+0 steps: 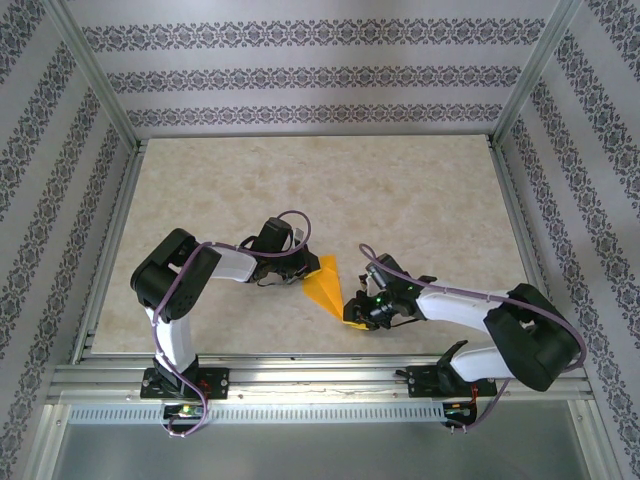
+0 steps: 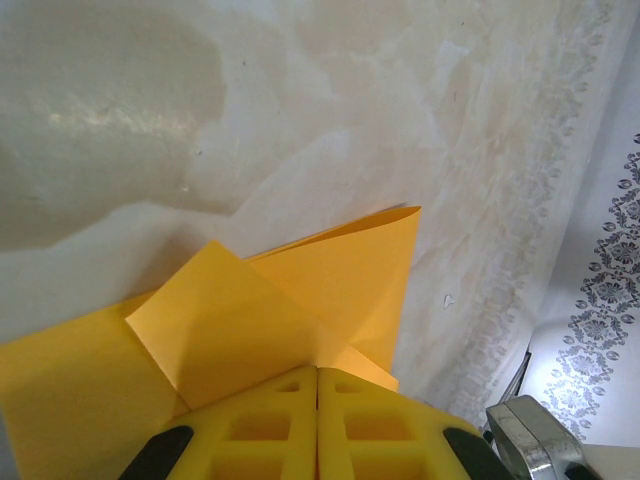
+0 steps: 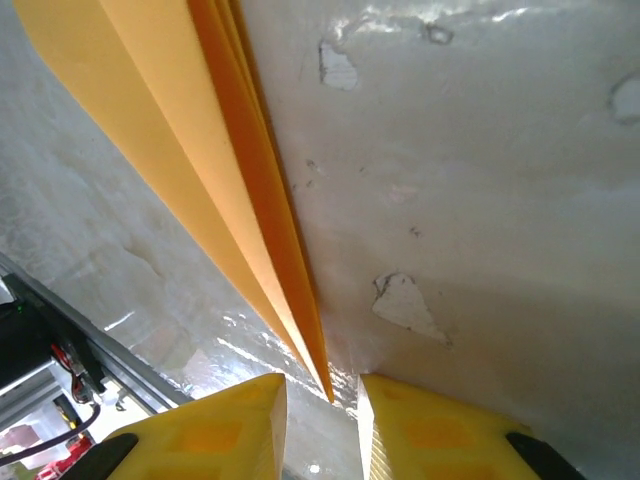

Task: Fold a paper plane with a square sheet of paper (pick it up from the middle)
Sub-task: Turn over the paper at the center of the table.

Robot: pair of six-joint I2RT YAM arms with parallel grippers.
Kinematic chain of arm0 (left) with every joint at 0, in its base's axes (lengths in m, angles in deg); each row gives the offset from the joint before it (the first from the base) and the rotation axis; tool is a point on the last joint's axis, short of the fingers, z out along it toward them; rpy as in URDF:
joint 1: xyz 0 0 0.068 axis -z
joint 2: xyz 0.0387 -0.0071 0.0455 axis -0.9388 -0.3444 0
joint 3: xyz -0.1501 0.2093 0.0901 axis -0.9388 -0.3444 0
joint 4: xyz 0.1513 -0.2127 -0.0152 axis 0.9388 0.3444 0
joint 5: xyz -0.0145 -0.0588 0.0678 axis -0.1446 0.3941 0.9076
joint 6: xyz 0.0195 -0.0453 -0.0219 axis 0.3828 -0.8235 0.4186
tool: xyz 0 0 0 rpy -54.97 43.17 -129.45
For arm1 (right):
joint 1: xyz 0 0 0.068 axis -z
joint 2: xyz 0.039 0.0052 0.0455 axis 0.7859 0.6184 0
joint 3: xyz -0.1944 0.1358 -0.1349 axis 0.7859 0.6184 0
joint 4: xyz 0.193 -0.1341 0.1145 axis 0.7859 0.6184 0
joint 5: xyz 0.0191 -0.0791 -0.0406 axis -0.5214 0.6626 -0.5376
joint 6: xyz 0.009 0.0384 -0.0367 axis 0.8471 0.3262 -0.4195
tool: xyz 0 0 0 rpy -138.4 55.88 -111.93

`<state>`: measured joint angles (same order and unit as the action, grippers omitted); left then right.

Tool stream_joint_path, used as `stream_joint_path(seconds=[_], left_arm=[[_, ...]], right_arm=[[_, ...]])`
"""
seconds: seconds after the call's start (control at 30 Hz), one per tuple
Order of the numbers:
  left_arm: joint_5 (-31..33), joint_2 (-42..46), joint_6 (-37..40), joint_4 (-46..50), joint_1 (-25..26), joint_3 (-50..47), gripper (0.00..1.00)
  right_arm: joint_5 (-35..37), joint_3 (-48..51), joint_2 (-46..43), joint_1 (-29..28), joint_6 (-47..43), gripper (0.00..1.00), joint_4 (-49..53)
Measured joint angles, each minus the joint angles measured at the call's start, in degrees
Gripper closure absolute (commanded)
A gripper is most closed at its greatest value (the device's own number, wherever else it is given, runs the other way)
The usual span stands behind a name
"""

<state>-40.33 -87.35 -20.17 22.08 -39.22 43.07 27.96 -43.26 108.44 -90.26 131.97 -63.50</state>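
Observation:
The square sheet of paper (image 1: 325,285) is bright orange and folded into a pointed, layered shape lying on the table between the two arms. My left gripper (image 1: 303,272) holds its far, wide end. In the left wrist view the yellow fingers (image 2: 318,375) are pressed together on the paper (image 2: 300,290), where flaps spread out from the pinch. My right gripper (image 1: 352,312) is at the narrow near end. In the right wrist view its jaws (image 3: 322,392) stand apart, and the paper's (image 3: 200,130) sharp tip reaches into the gap without touching either finger.
The beige marbled tabletop (image 1: 400,200) stretches behind and beside the paper. An aluminium rail (image 1: 320,375) runs along the near edge just in front of the right gripper. Frame posts and patterned walls (image 1: 320,80) close in the sides and back.

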Motion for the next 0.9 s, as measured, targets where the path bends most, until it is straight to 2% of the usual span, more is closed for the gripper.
stream_joint_path(seconds=[0.3,0.43,0.5,0.6,0.9], left_arm=[[0.0,0.0,0.0,-0.02,0.0,0.0,0.91],[0.0,0.0,0.0,-0.02,0.0,0.0,0.91],[0.02,0.0,0.0,-0.02,0.0,0.0,0.91],[0.0,0.0,0.0,-0.02,0.0,0.0,0.91],[0.0,0.0,-0.02,-0.02,0.0,0.0,0.91]], right_arm=[[0.74,-0.83,0.76,-0.81,0.04,0.77,0.59],[0.94,-0.92,0.83,-0.81,0.04,0.8,0.87],[1.29,-1.03,0.83,-0.81,0.11,0.85,1.16],[1.4,-1.14,0.85,-1.2,0.0,0.81,0.15],[1.4,-1.92,0.87,-1.84,0.09,0.79,-1.53]])
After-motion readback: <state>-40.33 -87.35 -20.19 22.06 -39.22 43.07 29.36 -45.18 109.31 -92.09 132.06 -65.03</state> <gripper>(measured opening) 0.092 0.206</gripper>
